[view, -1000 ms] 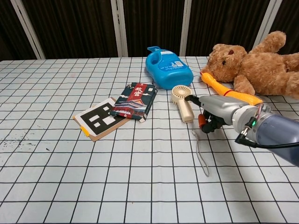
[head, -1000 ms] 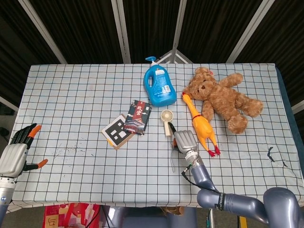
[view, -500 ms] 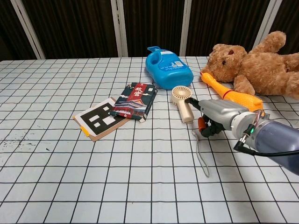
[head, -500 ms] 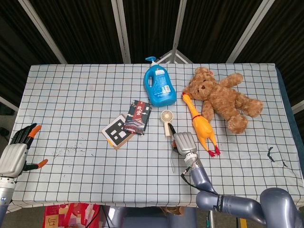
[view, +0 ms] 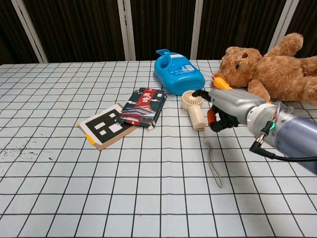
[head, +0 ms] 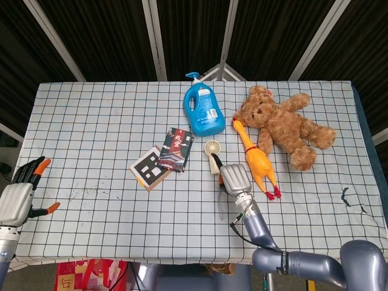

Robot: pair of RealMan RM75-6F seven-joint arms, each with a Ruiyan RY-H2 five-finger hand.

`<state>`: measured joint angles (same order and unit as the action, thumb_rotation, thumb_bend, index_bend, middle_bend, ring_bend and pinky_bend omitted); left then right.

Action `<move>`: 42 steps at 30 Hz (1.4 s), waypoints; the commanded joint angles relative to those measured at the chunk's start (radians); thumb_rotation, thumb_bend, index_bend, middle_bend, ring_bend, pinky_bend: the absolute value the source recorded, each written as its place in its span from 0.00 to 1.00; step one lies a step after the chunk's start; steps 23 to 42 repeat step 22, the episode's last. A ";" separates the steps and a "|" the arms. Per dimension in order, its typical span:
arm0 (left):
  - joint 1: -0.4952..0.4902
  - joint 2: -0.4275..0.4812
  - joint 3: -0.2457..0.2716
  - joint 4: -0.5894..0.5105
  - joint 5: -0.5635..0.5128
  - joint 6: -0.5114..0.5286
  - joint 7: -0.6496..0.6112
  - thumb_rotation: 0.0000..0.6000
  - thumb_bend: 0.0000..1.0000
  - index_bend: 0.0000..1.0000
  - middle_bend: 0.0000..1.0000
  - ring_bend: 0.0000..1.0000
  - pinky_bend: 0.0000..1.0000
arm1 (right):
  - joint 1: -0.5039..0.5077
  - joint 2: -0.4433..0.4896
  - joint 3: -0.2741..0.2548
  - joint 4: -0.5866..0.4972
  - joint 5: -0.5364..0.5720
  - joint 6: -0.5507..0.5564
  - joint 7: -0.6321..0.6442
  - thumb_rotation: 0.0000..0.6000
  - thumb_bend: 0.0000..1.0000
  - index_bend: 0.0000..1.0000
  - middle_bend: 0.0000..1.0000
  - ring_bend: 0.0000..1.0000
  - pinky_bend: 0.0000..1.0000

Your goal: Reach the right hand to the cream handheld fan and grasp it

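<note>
Near table centre, head view: cream handheld fan [head: 213, 154] lies flat; right hand [head: 234, 179] sits at its 4 o'clock, just beside the handle, holding nothing. Left hand [head: 19, 195] is spread and empty.

Chest view: right hand [view: 225, 110], fingers [view: 212, 118] loosely curled, is at the fan's [view: 193, 108] 3 o'clock; contact cannot be judged.

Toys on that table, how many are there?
2: a brown teddy bear lies at the far right, and a yellow rubber chicken lies against its left side. None seem hidden.
</note>
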<state>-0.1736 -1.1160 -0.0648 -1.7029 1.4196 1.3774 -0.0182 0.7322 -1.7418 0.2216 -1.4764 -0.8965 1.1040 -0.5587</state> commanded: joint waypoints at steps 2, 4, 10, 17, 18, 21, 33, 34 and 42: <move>0.002 -0.002 -0.001 0.001 -0.001 0.005 0.003 1.00 0.09 0.00 0.00 0.00 0.00 | -0.045 0.091 -0.020 -0.109 -0.086 0.078 0.013 1.00 0.80 0.00 0.55 0.58 0.55; 0.005 -0.003 -0.001 0.001 0.001 0.012 0.006 1.00 0.09 0.00 0.00 0.00 0.00 | -0.076 0.149 -0.045 -0.171 -0.132 0.115 0.017 1.00 0.76 0.00 0.49 0.52 0.48; 0.013 -0.002 0.004 -0.003 0.009 0.024 0.013 1.00 0.09 0.00 0.00 0.00 0.00 | -0.186 0.343 -0.149 -0.325 -0.260 0.212 0.047 1.00 0.60 0.00 0.23 0.19 0.18; 0.027 -0.019 0.012 0.018 0.050 0.069 0.031 1.00 0.09 0.00 0.00 0.00 0.00 | -0.355 0.550 -0.304 -0.358 -0.408 0.356 0.131 1.00 0.44 0.00 0.00 0.00 0.02; 0.029 -0.023 0.015 0.021 0.057 0.075 0.040 1.00 0.09 0.00 0.00 0.00 0.00 | -0.381 0.572 -0.325 -0.342 -0.436 0.381 0.146 1.00 0.43 0.00 0.00 0.00 0.01; 0.033 -0.030 0.020 0.029 0.067 0.085 0.068 1.00 0.09 0.00 0.00 0.00 0.00 | -0.431 0.598 -0.359 -0.292 -0.490 0.434 0.174 1.00 0.42 0.00 0.00 0.00 0.00; 0.034 -0.034 0.020 0.031 0.068 0.087 0.079 1.00 0.09 0.00 0.00 0.00 0.00 | -0.446 0.601 -0.366 -0.273 -0.510 0.454 0.186 1.00 0.42 0.00 0.00 0.00 0.00; 0.034 -0.034 0.020 0.031 0.068 0.087 0.079 1.00 0.09 0.00 0.00 0.00 0.00 | -0.446 0.601 -0.366 -0.273 -0.510 0.454 0.186 1.00 0.42 0.00 0.00 0.00 0.00; 0.034 -0.034 0.020 0.031 0.068 0.087 0.079 1.00 0.09 0.00 0.00 0.00 0.00 | -0.446 0.601 -0.366 -0.273 -0.510 0.454 0.186 1.00 0.42 0.00 0.00 0.00 0.00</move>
